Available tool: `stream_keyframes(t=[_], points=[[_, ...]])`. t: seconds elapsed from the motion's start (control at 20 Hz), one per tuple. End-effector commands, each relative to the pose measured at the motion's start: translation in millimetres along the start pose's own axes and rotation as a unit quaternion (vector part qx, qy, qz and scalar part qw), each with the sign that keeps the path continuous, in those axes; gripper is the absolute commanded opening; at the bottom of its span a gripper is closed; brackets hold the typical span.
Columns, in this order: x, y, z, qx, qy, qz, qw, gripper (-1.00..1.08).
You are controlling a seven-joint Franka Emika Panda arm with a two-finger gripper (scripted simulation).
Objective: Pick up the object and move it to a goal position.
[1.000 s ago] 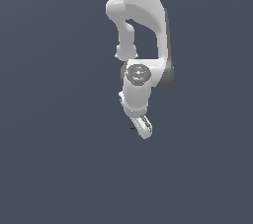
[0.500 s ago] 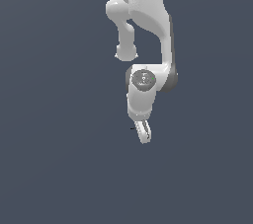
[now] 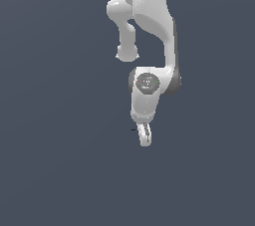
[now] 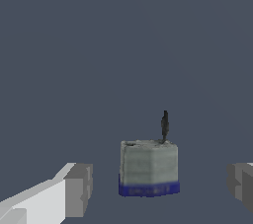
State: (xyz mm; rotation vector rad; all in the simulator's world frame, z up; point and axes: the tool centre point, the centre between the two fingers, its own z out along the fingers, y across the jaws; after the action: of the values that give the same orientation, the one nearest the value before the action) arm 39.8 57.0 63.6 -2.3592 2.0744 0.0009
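In the wrist view the object point(image 4: 148, 168) is a small grey block with a dark blue band along one edge and a thin dark stub point(image 4: 165, 125) rising from it. It sits between the two fingers of my gripper point(image 4: 159, 188), which is open. One grey pad point(image 4: 79, 190) and the other point(image 4: 240, 184) stand apart from the block on either side, with gaps. In the exterior view the gripper point(image 3: 145, 139) hangs below the white arm, and only a tiny dark stub point(image 3: 133, 129) of the object shows beside it.
The white Panda arm point(image 3: 149, 31) comes down from the top of the exterior view. A plain dark grey-blue surface point(image 3: 60, 170) fills everything around it.
The gripper has moved lower in the exterior view, down around the object. The wrist has turned slightly.
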Motion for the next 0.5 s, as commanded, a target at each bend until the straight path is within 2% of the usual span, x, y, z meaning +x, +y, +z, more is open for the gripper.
stream_keyframes(t=[0.0,0.45], points=[[-0.6,-0.4,0.8,0.000,0.000,0.007,1.0000,1.00],[-0.7,0.0,14.8,0.000,0.000,0.007,1.0000,1.00]])
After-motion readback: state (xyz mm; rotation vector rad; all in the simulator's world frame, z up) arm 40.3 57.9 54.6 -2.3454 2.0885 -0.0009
